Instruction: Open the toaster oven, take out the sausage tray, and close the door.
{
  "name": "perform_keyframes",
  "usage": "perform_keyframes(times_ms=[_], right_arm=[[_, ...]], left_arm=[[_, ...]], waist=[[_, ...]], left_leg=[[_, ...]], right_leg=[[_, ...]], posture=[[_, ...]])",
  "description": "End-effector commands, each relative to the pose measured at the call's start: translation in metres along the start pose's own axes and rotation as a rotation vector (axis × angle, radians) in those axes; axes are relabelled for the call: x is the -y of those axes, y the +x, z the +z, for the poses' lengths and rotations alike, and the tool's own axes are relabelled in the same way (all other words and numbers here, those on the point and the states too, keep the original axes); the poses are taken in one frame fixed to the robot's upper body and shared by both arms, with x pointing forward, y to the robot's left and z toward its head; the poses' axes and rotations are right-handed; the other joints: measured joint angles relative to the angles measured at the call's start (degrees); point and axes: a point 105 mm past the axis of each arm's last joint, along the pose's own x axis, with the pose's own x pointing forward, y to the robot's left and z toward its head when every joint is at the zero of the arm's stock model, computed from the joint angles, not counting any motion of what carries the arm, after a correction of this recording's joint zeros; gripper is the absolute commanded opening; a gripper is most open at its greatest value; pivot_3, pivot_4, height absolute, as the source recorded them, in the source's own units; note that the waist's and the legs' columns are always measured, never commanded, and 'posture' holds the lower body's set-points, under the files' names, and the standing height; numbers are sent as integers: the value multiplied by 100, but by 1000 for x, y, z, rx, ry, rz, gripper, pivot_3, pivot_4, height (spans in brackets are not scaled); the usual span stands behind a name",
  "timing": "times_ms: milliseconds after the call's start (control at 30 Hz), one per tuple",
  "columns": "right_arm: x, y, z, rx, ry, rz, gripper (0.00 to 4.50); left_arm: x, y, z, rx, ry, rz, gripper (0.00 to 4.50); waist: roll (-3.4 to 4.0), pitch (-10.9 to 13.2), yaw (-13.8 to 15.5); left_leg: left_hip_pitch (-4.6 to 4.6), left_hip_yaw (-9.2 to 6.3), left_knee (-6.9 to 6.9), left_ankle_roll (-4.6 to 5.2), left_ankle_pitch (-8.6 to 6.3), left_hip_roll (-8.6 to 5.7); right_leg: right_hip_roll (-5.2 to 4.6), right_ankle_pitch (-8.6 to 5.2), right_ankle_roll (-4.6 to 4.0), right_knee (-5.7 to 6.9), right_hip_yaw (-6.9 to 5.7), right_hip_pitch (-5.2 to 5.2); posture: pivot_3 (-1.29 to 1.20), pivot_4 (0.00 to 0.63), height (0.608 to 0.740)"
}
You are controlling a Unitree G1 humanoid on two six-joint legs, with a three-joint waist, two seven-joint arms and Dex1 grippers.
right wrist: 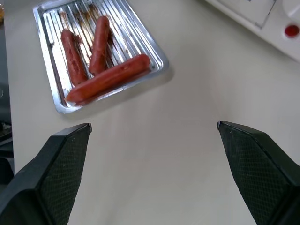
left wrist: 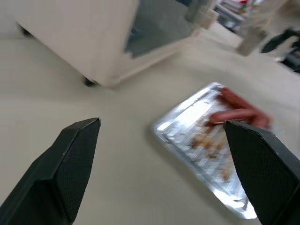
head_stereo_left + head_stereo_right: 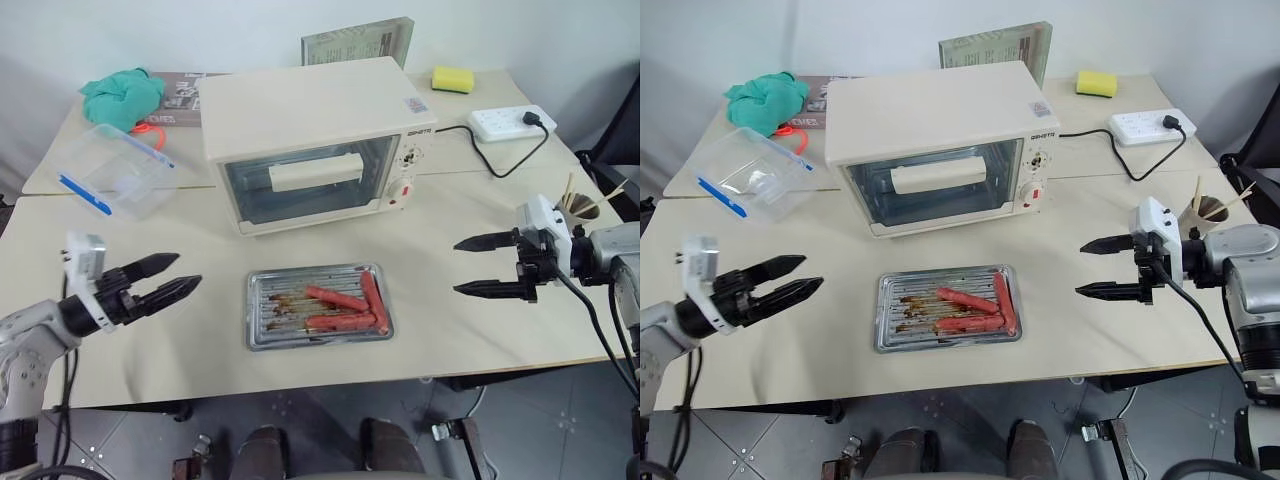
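The cream-white toaster oven [image 3: 305,120] stands at the back middle of the table, its glass door [image 3: 305,183] upright against the front with the bar handle [image 3: 315,171] across it. In front of it on the table lies the silver sausage tray [image 3: 262,325] with three red sausages. My left gripper [image 3: 178,276] hovers open to the left of the tray, pointing toward it, nothing between its fingers. My right gripper [image 3: 470,265] hangs open to the right of the tray, fingers [image 1: 61,164] spread wide and empty, pointing left.
A clear plastic box with blue clips [image 3: 118,170] and a green cloth [image 3: 122,95] sit at the back left. A yellow sponge [image 3: 452,78], a white power strip [image 3: 510,122] with the oven's black cord, and a cup of sticks [image 3: 582,205] stand at the right.
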Motion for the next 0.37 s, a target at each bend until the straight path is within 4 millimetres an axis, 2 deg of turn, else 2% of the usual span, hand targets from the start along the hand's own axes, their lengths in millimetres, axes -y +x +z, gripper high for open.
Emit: perform_keyframes(times_ms=[33, 167, 267, 367], right_arm=[[0, -8, 0, -19, -42, 48, 4500], [3, -12, -15, -45, -45, 40, 4500], [8, -12, -26, -53, -29, 8, 4500], [11, -12, -28, -30, -23, -27, 4500]], left_arm=[[14, -20, -1, 0, 90, -96, 4471], [14, -42, -20, -79, 160, -152, 4471], [4, -47, -25, -109, 187, -140, 4471], [-4, -45, -26, -116, 217, -122, 4471]], waist=[[0, 0, -17], [-1, 1, -47], [0, 1, -45], [0, 1, -45]], left_leg=[[0, 4, 0, 2, -2, 1], [1, 18, 1, 5, -5, 5], [1, 20, 3, 7, -6, 6], [1, 21, 4, 9, -8, 7]], right_leg=[[0, 0, 0, 0, 0, -2], [0, 0, 0, 2, -1, -7], [0, 0, 0, 2, -1, -8], [-1, 0, 0, 4, -1, -8]], posture=[[0, 150, 740], [0, 150, 740], [0, 150, 740], [0, 150, 740]])
